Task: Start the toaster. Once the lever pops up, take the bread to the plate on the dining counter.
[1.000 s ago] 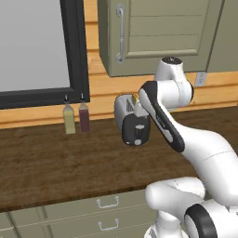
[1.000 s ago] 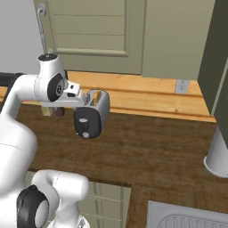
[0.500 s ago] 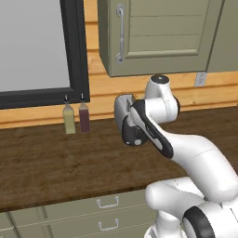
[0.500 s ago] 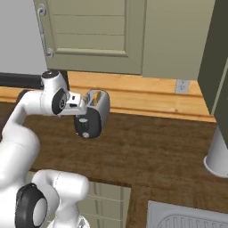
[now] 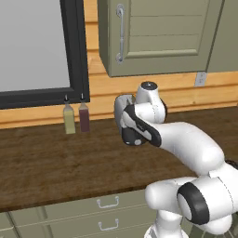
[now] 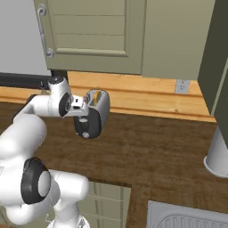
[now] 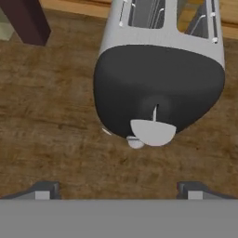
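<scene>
Hand view: looking down along the gripper [image 7: 116,188] at the toaster [image 7: 159,74], black end panel facing the camera. Fingertips [image 7: 44,189] at the two bottom corners, spread wide, nothing between them, worktop [image 7: 51,116] showing in the gap. Clear of the toaster, no contact. Pale half-round lever at the panel's lower middle, thin slot running up from it; small dial just below it. Two slots open at the top of frame, wire guides visible inside; something tan in the right slot, can't confirm as bread. Dark bottle [image 7: 29,19] at upper left.

Left base view: toaster [image 5: 124,108] on the dark wood worktop [image 5: 56,162], near the back wall, mostly hidden behind the arm's wrist. Two bottles, olive [image 5: 69,118] and dark red [image 5: 84,116], against the wall to the toaster's left, just under the black window frame [image 5: 74,51]. Olive cabinet [image 5: 158,37] above. Wall outlet [image 5: 200,79] to the right. Drawer fronts [image 5: 79,218] below the worktop edge.

Right base view: toaster [image 6: 94,113] clearer, silver body, black end toward the robot, hand just to its left at panel height. Tan sliver at the top of one slot. Grey post [image 6: 218,153] at right edge; sink rim [image 6: 187,218] at bottom right.
</scene>
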